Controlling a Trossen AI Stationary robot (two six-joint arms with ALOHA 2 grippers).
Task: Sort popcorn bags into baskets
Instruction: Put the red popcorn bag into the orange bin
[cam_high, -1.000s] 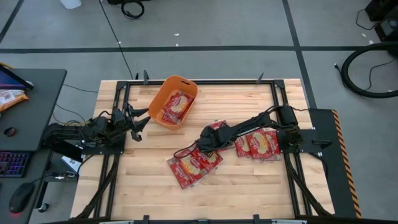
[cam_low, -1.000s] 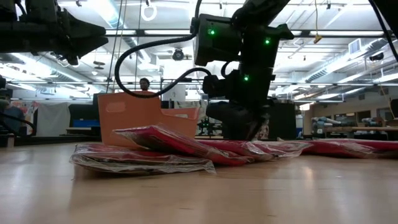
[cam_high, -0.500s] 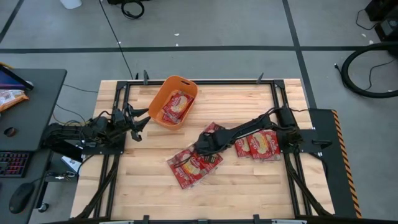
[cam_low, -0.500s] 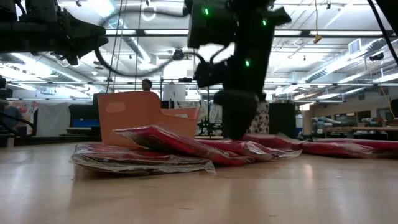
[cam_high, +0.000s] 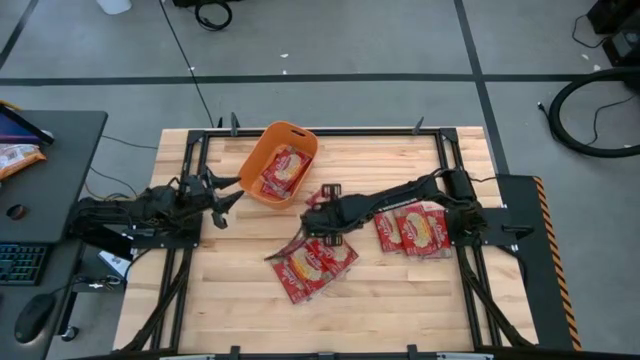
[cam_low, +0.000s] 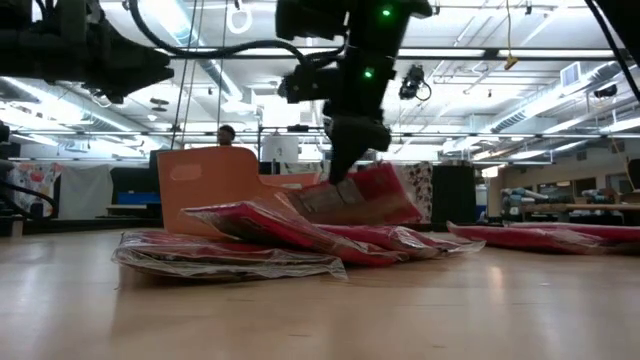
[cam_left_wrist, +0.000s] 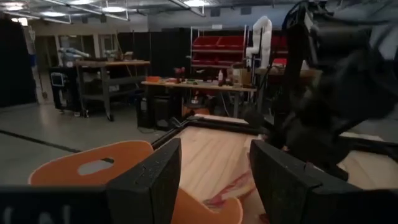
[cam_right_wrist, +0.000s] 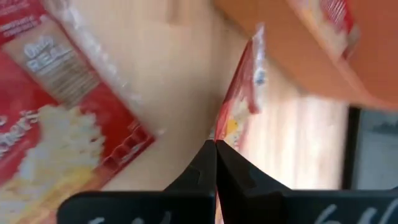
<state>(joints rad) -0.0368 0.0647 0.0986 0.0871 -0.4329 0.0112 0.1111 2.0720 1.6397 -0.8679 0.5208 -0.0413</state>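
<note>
An orange basket (cam_high: 282, 160) stands at the table's far left with popcorn bags (cam_high: 283, 170) lying in it. More red popcorn bags lie flat in a heap (cam_high: 312, 265) near the middle and a row (cam_high: 415, 230) at the right. My right gripper (cam_high: 313, 207) is just right of the basket, shut on one popcorn bag (cam_low: 362, 195), which shows edge-on in the right wrist view (cam_right_wrist: 239, 106). My left gripper (cam_high: 226, 196) waits open at the basket's left side, holding nothing (cam_left_wrist: 214, 180). My right gripper pinches the bag between its two fingertips (cam_right_wrist: 205, 163) at one edge (cam_right_wrist: 225, 127). The fingers come from above, slanting toward the basket. The bag hangs tilted below them (cam_low: 350, 200), raised above the heap; whether its lower end touches the other bags, I cannot tell.
A black frame (cam_high: 320, 132) runs round the wooden table top. Bare wood (cam_high: 400, 310) lies along the near side. A dark desk (cam_high: 50, 150) with a keyboard and a mouse stands left of the table. A person (cam_low: 227, 134) stands far back in the room.
My right gripper has shut on a bag at the heap and gone up and toward the basket at the far left. The bag has come off the heap and now hangs tilted below the fingers. The other bags stay put.
</note>
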